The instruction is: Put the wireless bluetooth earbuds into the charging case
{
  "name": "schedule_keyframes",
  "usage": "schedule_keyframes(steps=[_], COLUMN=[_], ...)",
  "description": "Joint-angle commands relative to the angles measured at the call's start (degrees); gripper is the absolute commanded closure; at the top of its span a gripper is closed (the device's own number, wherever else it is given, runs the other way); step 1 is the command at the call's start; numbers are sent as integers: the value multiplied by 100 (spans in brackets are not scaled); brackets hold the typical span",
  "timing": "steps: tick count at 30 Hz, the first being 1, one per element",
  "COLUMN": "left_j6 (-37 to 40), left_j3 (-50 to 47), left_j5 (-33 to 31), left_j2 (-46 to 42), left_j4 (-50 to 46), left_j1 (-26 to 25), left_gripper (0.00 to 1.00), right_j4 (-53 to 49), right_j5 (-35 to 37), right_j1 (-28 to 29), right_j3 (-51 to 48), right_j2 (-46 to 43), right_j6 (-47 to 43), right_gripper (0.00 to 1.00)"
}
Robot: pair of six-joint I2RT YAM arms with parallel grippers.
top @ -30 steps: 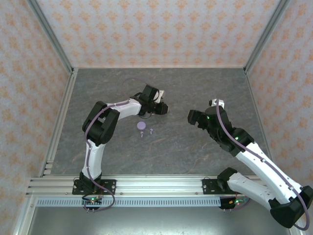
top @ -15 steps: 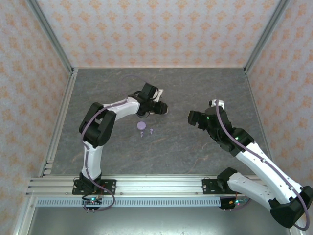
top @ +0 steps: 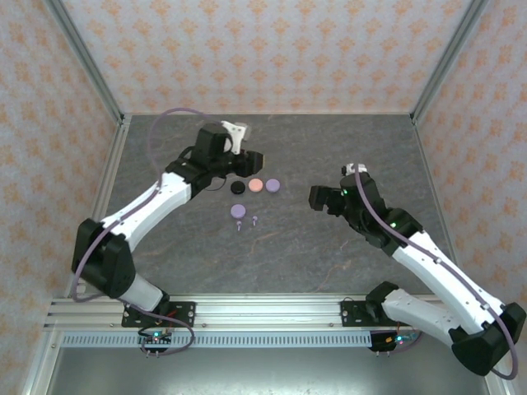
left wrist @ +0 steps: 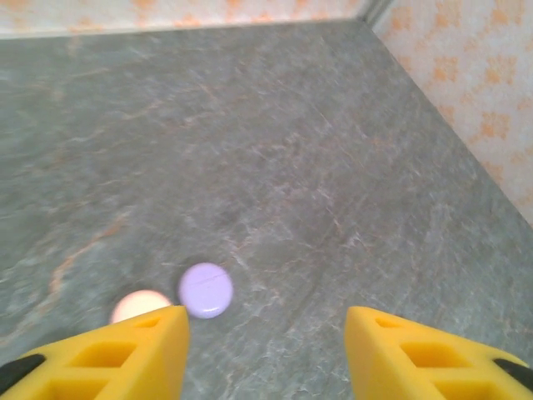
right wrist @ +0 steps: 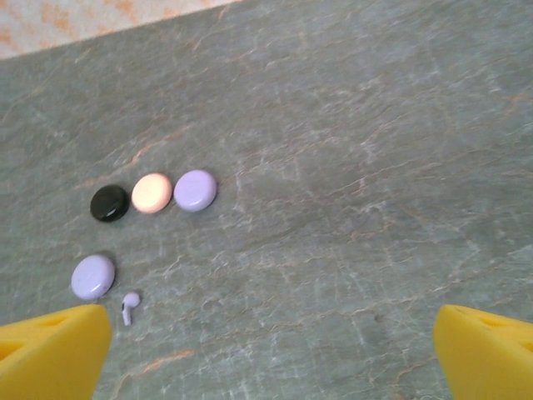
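Note:
Two lilac earbuds lie on the grey table next to a round lilac charging case, closed. One of the earbuds and that case also appear in the right wrist view. Behind them three closed round cases sit in a row: black, pink, lilac. My left gripper hovers just behind this row, open and holding nothing, with the lilac case and pink case in front of its fingers. My right gripper is open and empty, to the right of the row.
The grey stone-patterned table is walled by patterned panels with aluminium posts at the left and right. An aluminium rail carrying both arm bases runs along the near edge.
The left arm has drawn back up and to the left, uncovering the row of three cases, and its jaws have widened. The right gripper has shifted slightly left.

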Motion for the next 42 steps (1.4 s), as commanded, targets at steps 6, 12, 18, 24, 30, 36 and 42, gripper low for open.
schedule_keyframes(steps=[6,12,18,24,30,36,42], left_j6=[-589,-1083,-1223,-1195,-1131,-1089,-1174], left_j3=[-1301,-1974,-2499,-2809,-2905,-2909,-2939], left_j5=[-188,247,445,541,539,513,556], left_j2=[-1255,-1736,-2193,-2588,-2858,-2940,-2881], left_j4=[279,417,315,76,-158,-269,-184], left_j1=[1045,1968,2566,2929,3092,3128,3129], left_gripper=[35,32,29,28,27,27,27], right_j4=[106,-149,-393,-579,-929,-1105,-1295], right_j5=[-791,-1090,-1156,-1176,-645,-383,-74], right_j1=[510,1029,1424,1640,1713,1740,1739], right_j3=[983,2043,3045,4075,5096,5536,5540], right_j2=[1612,3203,4604,5917,6988,7561,7674], right_j6=[-491,-999,-1539,-1741,-1624,-1429,-1195], right_gripper=[2,11,13,17,13,11,12])
